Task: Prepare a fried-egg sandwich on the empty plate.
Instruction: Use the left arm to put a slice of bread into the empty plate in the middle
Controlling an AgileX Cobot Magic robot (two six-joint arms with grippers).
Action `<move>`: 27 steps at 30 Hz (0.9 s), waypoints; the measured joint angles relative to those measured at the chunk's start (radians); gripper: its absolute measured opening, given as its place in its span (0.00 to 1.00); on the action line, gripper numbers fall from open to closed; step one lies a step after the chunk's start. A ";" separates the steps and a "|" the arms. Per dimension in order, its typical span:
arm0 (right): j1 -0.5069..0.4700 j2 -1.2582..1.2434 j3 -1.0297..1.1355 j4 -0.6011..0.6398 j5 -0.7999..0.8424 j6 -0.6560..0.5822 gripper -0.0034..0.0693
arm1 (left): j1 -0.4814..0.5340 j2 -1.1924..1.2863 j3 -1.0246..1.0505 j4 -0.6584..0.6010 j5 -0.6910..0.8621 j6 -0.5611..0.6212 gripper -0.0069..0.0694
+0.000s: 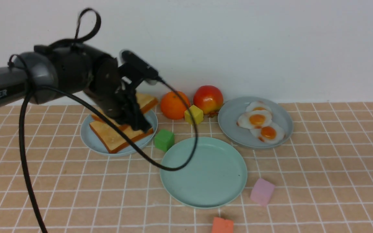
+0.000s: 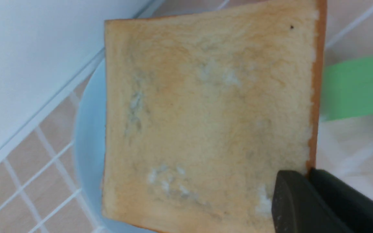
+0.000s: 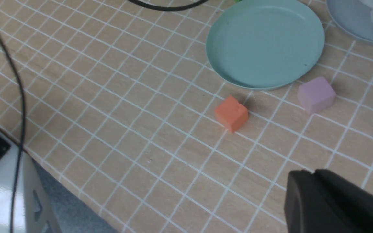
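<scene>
Your left arm reaches in from the left of the front view. Its left gripper (image 1: 142, 125) is moving above the bread plate (image 1: 91, 137), with the tips at the right-hand corner of the front slice (image 1: 113, 137). From the wrist, one finger (image 2: 298, 204) lies over that corner, right at the crust. The other finger is out of sight, and the jaws are nearly shut, but you cannot tell whether they have the slice pinched. The right gripper (image 3: 306, 184) shows only as a dark tip above bare tiles; its opening is unreadable and nothing is seen in it.

You look to be at the very first step. The plate (image 1: 206, 171) is bare, to the fingers' right and a little nearer you. The eggs (image 1: 257, 119) lie on the egg plate (image 1: 230, 113), further right and well apart from the fingers. A slice, an egg and a second slice all have to go over yet.

Mind the path. The green cube (image 1: 164, 139) sits just beside the fingertips, between them and the plate, so lift before you swing right. Your cable (image 1: 180, 165) droops across the plate's near-left rim; whether it touches is unclear. The pink cube (image 1: 262, 191) hugs the plate's near-right rim. Open tiles lie on your side of the fingers, and the wall stands close behind them.
</scene>
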 joint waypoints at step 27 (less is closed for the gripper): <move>0.000 -0.034 0.000 -0.084 0.029 0.022 0.20 | -0.383 0.144 0.000 0.116 0.066 -0.077 0.15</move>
